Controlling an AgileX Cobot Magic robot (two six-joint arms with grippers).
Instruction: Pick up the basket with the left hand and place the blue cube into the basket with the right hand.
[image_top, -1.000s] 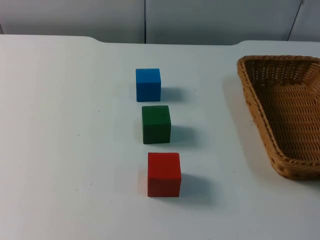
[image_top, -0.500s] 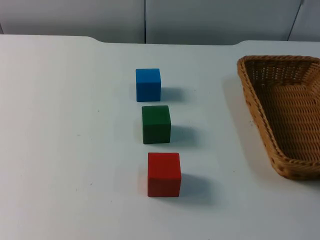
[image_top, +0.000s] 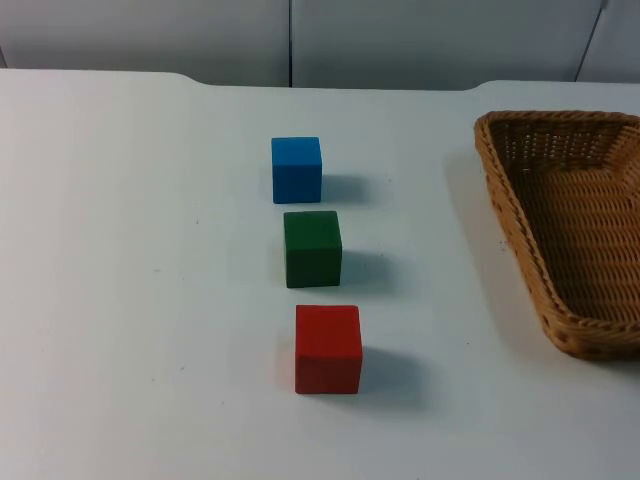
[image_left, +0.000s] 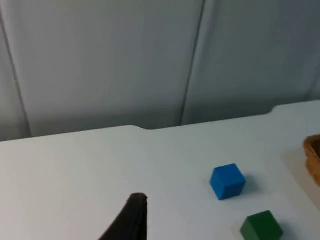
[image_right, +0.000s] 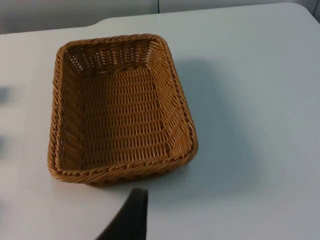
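Nothing grasped yet: basket and blue cube both sit on the worktop

Wicker basket (image_top: 565, 225) rests flat on the white worktop (image_top: 130, 250) at the right side in the top view, empty, open side up, well apart from the cubes. Rectangular, tan woven, braided rim; judged light and stiff enough to lift by one rim edge. It lies on the right arm's side, so the left arm probably has to reach across for it.

Blue cube (image_top: 296, 169) stands at the far end of a straight row: green cube (image_top: 312, 248) just beside it nearer the camera, then red cube (image_top: 328, 348). Small gaps between them, none touching. Blue cube is plain, matte, sharp-edged, upright; the far side is free, so a grasp needn't disturb the green one.

Left tool (image_left: 131, 220): one black fingertip over bare worktop, short of the blue cube; can't tell if open or closed. Right tool (image_right: 131, 215): fingertip near the basket's near rim, holding nothing visible; open/closed – can't tell
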